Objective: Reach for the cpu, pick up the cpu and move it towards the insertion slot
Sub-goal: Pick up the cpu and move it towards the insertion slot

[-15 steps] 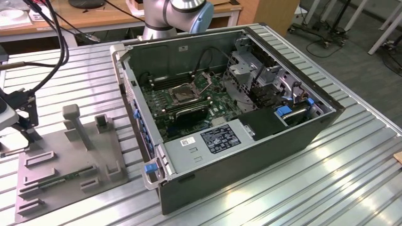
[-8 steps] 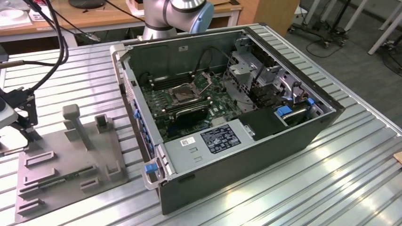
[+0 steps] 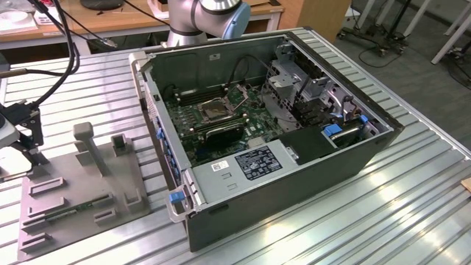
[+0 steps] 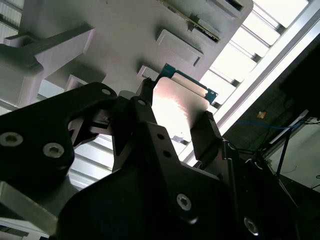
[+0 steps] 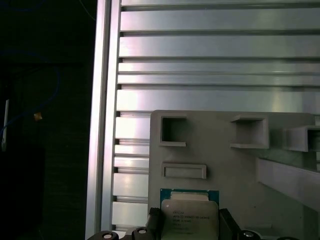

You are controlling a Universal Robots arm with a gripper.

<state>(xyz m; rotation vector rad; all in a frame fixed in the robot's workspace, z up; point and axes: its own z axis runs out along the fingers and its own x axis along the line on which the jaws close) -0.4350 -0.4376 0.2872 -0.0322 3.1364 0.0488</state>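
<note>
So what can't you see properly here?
cpu: partly covered by the gripper in both wrist views; its underside is hidden.
slot: its inside is too small in the exterior view.
arm: cut off by the exterior view's top edge.

It looks like a robot lab: a robot arm (image 3: 202, 16) stands by a ribbed metal table (image 3: 397, 221) with an opened computer (image 3: 294, 187) on it, and a wooden desk (image 3: 118, 22) sits behind.
</note>
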